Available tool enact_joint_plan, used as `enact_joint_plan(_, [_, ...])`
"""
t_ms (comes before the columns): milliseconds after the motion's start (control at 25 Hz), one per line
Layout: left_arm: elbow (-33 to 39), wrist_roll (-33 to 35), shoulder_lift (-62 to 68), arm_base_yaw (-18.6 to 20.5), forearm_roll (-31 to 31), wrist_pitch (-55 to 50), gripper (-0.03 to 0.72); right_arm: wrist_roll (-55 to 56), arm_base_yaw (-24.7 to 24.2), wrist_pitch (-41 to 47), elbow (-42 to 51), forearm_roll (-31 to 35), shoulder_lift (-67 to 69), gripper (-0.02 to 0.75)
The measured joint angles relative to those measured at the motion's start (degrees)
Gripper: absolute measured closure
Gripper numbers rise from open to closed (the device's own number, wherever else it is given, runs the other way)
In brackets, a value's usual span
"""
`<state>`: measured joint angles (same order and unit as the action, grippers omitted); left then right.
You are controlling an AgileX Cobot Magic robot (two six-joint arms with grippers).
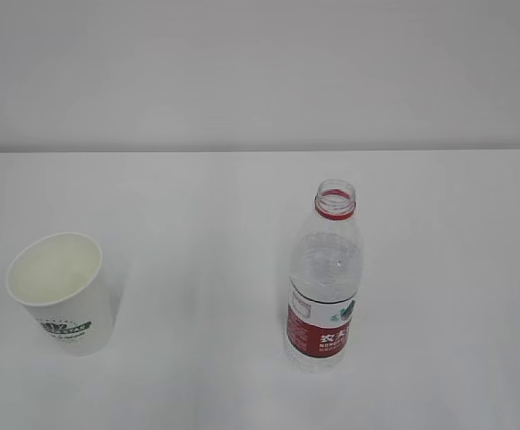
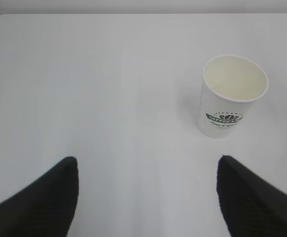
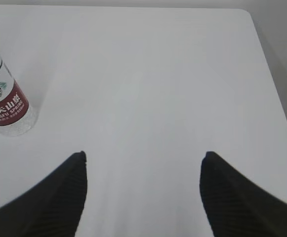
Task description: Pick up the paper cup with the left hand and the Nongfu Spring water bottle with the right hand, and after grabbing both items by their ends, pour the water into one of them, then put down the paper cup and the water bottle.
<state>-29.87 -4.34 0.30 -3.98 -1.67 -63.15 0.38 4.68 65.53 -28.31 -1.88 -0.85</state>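
Plain white table (image 1: 197, 358) against a pale grey wall; from my remote station the surface reads matte and evenly lit. In the exterior view the paper cup (image 1: 65, 294) stands upright on the left side of the table, mouth open, cream inside, dark green logo facing the camera low on its wall. The Nongfu Spring water bottle (image 1: 325, 279) stands upright right of centre, well apart from the cup, cap off, red neck ring showing, red-and-white label around its lower body. I cannot make out a water level in the bottle through the clear ribbed wall, and the cup's interior looks dry as far as I can judge. Neither arm appears in the exterior view. Left wrist view: the left gripper (image 2: 148, 197) hangs above bare table with its two dark fingers (image 2: 44, 202) spread wide, nothing between them; the paper cup sits ahead and to the right of the right-hand finger, not touched. Right wrist view: the right gripper (image 3: 143, 192) also has its fingers (image 3: 237, 202) spread apart over bare table and holds nothing; the bottle's lower body and label show at the left edge of that view, ahead of and beyond the left-hand finger, clear of it.
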Motion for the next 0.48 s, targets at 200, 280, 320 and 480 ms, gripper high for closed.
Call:
enact_joint_plan(200, [0.0, 0.0, 0.0, 0.0, 0.0, 0.0, 0.052, 0.0, 0.0, 0.0, 0.0, 0.0, 0.0, 0.202])
enact_joint_plan(280, [0.0, 0.0, 0.0, 0.0, 0.0, 0.0, 0.053, 0.0, 0.0, 0.0, 0.0, 0.0, 0.0, 0.202])
enact_joint_plan(320, [0.0, 0.0, 0.0, 0.0, 0.0, 0.0, 0.055, 0.0, 0.0, 0.0, 0.0, 0.0, 0.0, 0.202])
enact_joint_plan(480, [0.0, 0.0, 0.0, 0.0, 0.0, 0.0, 0.073, 0.0, 0.0, 0.0, 0.0, 0.0, 0.0, 0.202])
